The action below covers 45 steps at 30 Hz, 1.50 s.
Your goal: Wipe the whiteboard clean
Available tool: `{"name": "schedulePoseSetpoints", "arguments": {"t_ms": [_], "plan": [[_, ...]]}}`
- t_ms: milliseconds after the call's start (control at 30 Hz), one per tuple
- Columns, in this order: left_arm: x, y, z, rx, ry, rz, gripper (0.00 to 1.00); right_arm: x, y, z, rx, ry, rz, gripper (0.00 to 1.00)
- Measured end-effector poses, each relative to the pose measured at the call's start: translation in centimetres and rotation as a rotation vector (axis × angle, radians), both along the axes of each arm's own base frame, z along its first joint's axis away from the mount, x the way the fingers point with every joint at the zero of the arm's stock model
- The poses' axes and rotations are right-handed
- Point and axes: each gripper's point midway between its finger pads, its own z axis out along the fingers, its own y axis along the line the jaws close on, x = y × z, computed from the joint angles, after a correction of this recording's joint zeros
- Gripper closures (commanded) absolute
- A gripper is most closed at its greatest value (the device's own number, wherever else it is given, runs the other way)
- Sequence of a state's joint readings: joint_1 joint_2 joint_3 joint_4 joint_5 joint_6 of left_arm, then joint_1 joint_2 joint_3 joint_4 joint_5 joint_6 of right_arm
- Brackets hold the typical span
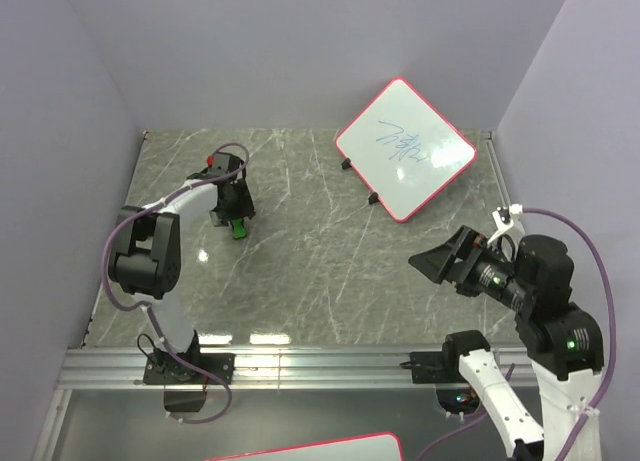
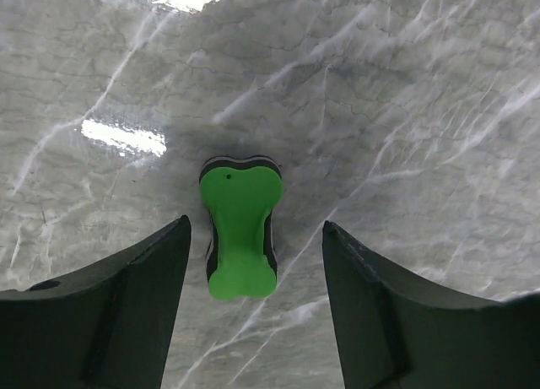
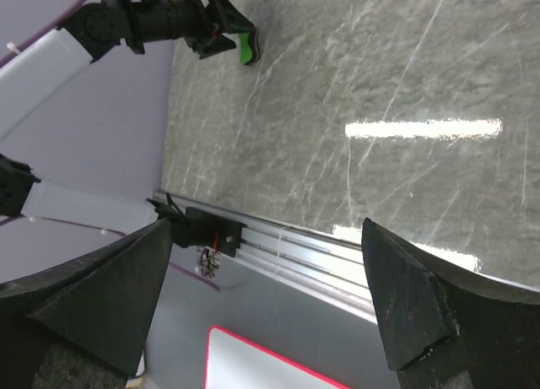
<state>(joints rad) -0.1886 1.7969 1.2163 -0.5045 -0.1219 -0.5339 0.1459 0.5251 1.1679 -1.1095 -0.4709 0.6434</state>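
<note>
My left gripper (image 2: 255, 229) hung wide open and empty over the eraser (image 2: 240, 210). I judged I should drop squarely and pinch its narrow waist before crossing to the whiteboard (image 1: 405, 161), well apart at far right.

Grey marbled table (image 1: 320, 271). Whiteboard (image 1: 405, 148), blue scribble, stands on black feet at far side. Green eraser (image 1: 238, 228) flat, well left of whiteboard, nearer.

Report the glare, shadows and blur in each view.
Top external: sharp, with small lamp glints on the table; left wrist: two glare patches and a soft shadow around the green eraser; right wrist: two bright glare streaks across the table.
</note>
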Motion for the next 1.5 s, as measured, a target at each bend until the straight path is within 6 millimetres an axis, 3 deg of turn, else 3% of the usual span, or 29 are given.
{"name": "schedulePoseSetpoints", "arguments": {"t_ms": [133, 267, 433, 733, 867, 967, 1233, 1500], "plan": [[0.0, -0.2, -0.6, 0.016, 0.015, -0.012, 0.42, 1.5, 0.1, -0.1, -0.006, 0.027, -0.010, 0.00], [1.2, -0.1, -0.8, 0.024, 0.004, -0.016, 0.54, 2.4, 0.0, -0.3, -0.021, 0.042, -0.020, 0.00], [1.3, -0.1, -1.0, 0.024, 0.006, -0.019, 0.54, 3.3, -0.3, -0.9, -0.053, 0.053, -0.024, 0.00], [1.2, -0.2, -0.8, 0.023, 0.003, -0.042, 0.39, 5.9, -0.2, -1.8, -0.094, 0.094, -0.020, 0.00], [1.0, -0.5, 0.5, 0.005, -0.021, -0.061, 0.52, 6.4, -0.2, -1.6, -0.092, 0.081, -0.021, 0.00], [1.1, -0.6, 0.9, 0.000, -0.033, -0.071, 0.56, 6.5, -0.1, -1.5, -0.091, 0.071, -0.021, 0.00], [-0.7, -0.5, -0.9, -0.002, 0.024, -0.076, 0.46, 6.6, -0.2, -1.6, -0.108, 0.061, -0.014, 0.00], [-0.6, -0.5, -1.5, -0.001, 0.028, -0.076, 0.57, 6.7, -0.3, -1.7, -0.115, 0.061, -0.010, 0.00]]}}
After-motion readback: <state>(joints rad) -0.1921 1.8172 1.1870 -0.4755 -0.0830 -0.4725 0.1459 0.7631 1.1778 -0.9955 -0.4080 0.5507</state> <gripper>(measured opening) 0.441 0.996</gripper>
